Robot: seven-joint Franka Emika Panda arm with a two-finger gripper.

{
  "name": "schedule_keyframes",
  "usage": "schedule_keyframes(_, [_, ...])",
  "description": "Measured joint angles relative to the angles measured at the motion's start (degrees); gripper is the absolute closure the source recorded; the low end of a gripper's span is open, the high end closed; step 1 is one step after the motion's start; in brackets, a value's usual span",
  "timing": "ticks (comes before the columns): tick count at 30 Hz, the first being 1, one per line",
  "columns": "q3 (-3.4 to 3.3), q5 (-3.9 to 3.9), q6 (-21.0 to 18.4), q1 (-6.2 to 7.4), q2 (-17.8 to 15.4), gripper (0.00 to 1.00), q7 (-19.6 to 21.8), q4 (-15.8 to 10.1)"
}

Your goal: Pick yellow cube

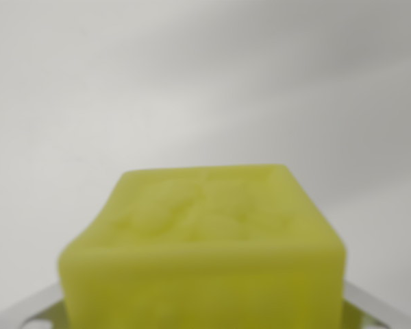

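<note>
The wrist view is filled at its lower centre by the yellow cube (204,247), very close to the lens and blurred, its top face mottled and its near face cut off by the bottom edge. Pale metal parts of the gripper (204,312) show at both lower corners – one on each side of the cube – but whether they clamp it or merely flank it cannot be told. Behind lies a plain whitish surface (205,82), softly shadowed.

Soft, even light — whole view blurred, faint diagonal shadows behind.
</note>
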Motion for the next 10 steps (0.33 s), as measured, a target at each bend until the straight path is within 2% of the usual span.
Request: schedule_keyframes(10, [0.00,-0.05,-1.42,0.00,-0.80,1.00,0.04,0.62])
